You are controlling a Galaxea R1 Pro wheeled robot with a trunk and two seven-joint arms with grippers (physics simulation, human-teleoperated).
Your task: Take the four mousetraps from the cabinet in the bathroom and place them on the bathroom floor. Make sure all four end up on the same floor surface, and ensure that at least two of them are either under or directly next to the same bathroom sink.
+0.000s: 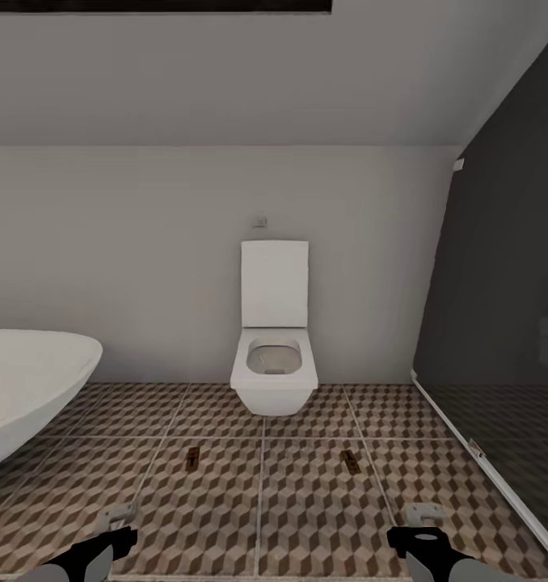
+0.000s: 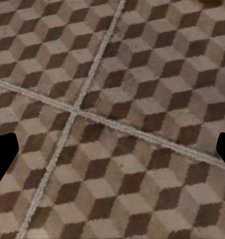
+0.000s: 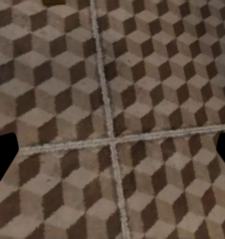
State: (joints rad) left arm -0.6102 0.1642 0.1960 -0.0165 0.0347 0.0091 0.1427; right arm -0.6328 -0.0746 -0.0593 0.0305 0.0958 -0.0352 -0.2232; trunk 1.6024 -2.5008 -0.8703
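Observation:
Two mousetraps lie flat on the cube-patterned bathroom floor point(image 1: 262, 517) in front of the toilet: one mousetrap point(image 1: 193, 458) to the left and another mousetrap point(image 1: 349, 461) to the right, each a small brown board with dark metal. My left gripper point(image 1: 116, 524) and right gripper point(image 1: 423, 520) hang low at the near edge, above bare tile and short of the traps. Both are open and hold nothing; the left wrist view shows my left gripper point(image 2: 112, 154) and the right wrist view my right gripper point(image 3: 112, 154) with fingers wide apart over tile. The cabinet and sink are out of view.
A white wall-hung toilet point(image 1: 274, 356) with its lid up stands against the far wall. The white oval bathtub point(image 1: 23, 380) juts in from the left. A dark glass shower screen point(image 1: 500, 339) with a white floor rail runs along the right.

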